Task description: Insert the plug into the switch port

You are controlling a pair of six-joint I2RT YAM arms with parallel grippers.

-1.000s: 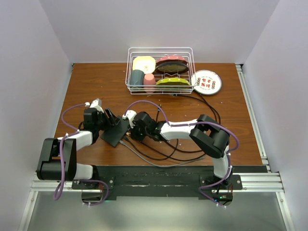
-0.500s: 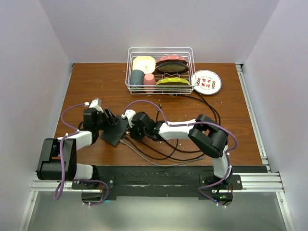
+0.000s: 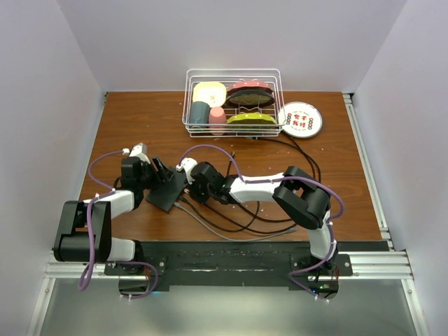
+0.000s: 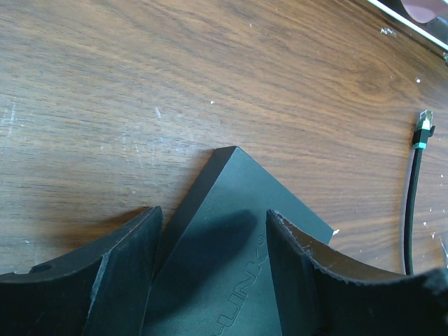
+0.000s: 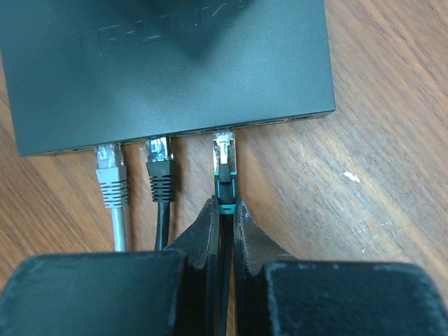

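The switch (image 5: 168, 70) is a flat black box lying askew on the wooden table; in the top view the switch (image 3: 168, 194) sits between the two arms. My left gripper (image 4: 213, 213) straddles one corner of the switch (image 4: 231, 266), jaws wide, one finger against its side edge and the other over the opposite edge. My right gripper (image 5: 225, 201) is shut on a black plug with a teal band (image 5: 225, 164). The plug's clear tip touches the switch's port edge; how deep it sits is not visible. A grey plug (image 5: 110, 171) and a black plug (image 5: 160, 171) occupy the two ports to its left.
Grey and black cables (image 3: 224, 224) loop over the table in front of the right arm. A loose plug on a black cable (image 4: 423, 129) lies right of the switch. A wire rack (image 3: 234, 101) with dishes and a round white disc (image 3: 299, 119) stand at the back.
The right arm has crept slightly left toward the switch with the plug. The left arm and the switch have stayed put.
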